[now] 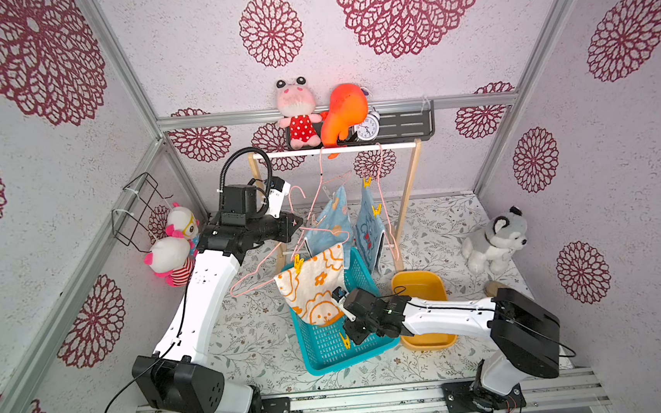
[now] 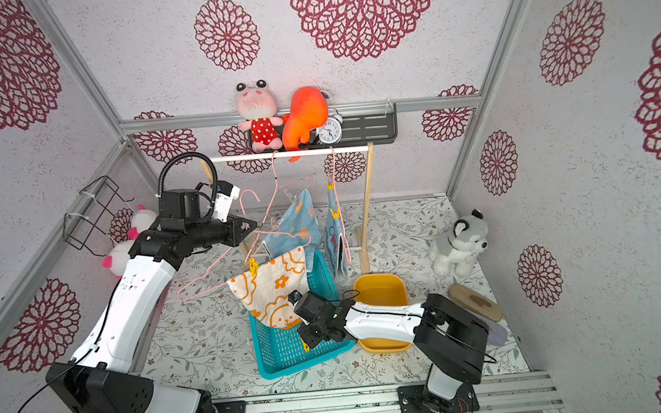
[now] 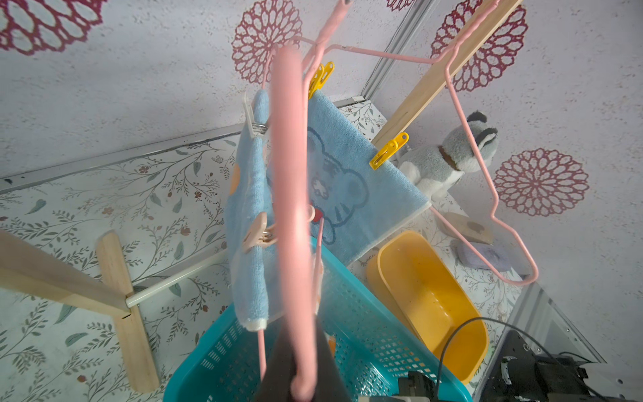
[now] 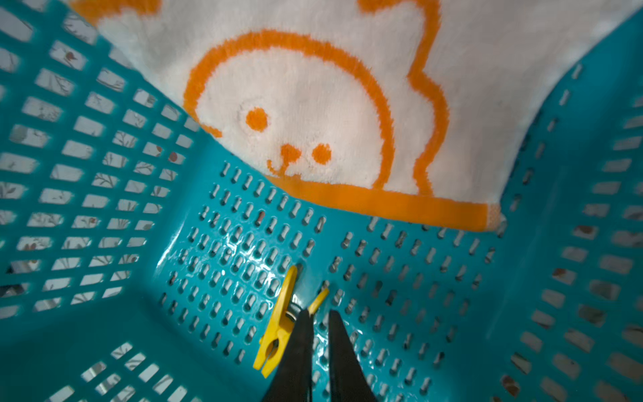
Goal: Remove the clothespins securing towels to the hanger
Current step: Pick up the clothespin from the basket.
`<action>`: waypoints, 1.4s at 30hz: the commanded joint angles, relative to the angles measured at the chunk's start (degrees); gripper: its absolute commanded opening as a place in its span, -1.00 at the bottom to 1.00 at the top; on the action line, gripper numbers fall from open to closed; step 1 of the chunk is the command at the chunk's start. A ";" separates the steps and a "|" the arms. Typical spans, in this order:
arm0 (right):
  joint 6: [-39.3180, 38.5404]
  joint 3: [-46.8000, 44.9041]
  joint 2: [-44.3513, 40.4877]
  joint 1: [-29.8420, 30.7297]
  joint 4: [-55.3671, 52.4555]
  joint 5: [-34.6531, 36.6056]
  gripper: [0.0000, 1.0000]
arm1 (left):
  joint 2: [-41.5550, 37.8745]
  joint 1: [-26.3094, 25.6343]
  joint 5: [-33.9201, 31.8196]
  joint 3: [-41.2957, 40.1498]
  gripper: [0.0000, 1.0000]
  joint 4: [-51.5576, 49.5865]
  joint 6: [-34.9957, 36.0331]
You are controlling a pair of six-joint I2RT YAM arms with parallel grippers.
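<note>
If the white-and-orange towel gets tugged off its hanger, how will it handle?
Probably floppy: the white towel, clipped to the pink hanger by one visible yellow clothespin, sags and drapes into the teal basket. Likely light, since that little clip seems to hold it. Its terry pile should grip rather than slip.

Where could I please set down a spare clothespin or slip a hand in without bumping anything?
Bare mat lies between the left arm and the teal basket; the yellow tub is empty too. It is crowded under the rack, where pink hangers and towels dangle.
</note>
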 commanded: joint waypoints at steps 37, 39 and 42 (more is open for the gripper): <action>12.10 5.85 8.66 3.64 -5.14 6.63 -0.75 | -2.84 0.23 1.85 -0.49 -1.00 3.02 -0.77; 12.18 5.92 8.94 3.55 -5.10 6.76 -0.75 | -2.89 0.28 1.86 -0.49 -1.00 3.02 -0.77; 12.08 6.10 8.89 3.62 -5.10 7.03 -0.75 | -2.95 0.23 1.90 -0.47 -1.00 3.00 -0.77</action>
